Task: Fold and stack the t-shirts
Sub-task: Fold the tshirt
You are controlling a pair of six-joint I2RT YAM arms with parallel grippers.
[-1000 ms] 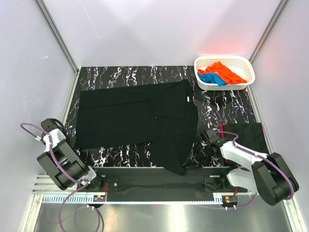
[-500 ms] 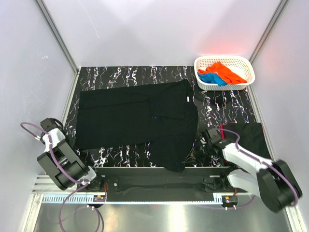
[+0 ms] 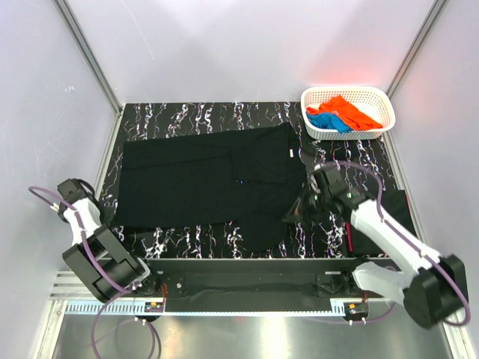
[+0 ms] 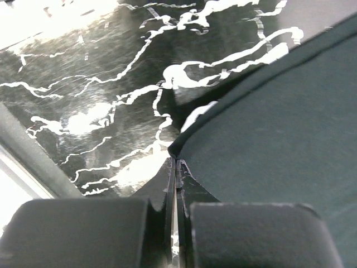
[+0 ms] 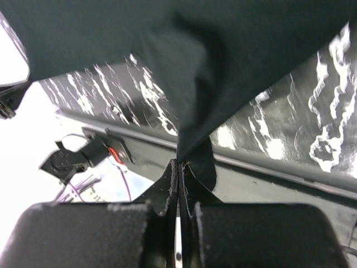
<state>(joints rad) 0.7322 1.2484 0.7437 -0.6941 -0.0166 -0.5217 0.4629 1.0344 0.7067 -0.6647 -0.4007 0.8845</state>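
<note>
The black, white-veined surface (image 3: 194, 116) is largely covered by a spread black cloth t-shirt (image 3: 194, 183); a white plastic lattice basket (image 3: 346, 90) is set in its far right corner, a folded black shirt (image 3: 397, 209) at its right edge.

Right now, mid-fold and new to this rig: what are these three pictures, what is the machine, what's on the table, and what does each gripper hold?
The machine is two arms, side by side, each ending in a two-finger gripper. The wide picture looks down from above and behind them; the close-ups come from wrist cameras. On the marbled table lie a large black t-shirt, spread out, and a folded dark cloth at the right. The white basket, far right, holds an orange shirt and a blue shirt. The left gripper is shut on the t-shirt's near left corner; the right gripper on its near right corner, held above the table.
</note>
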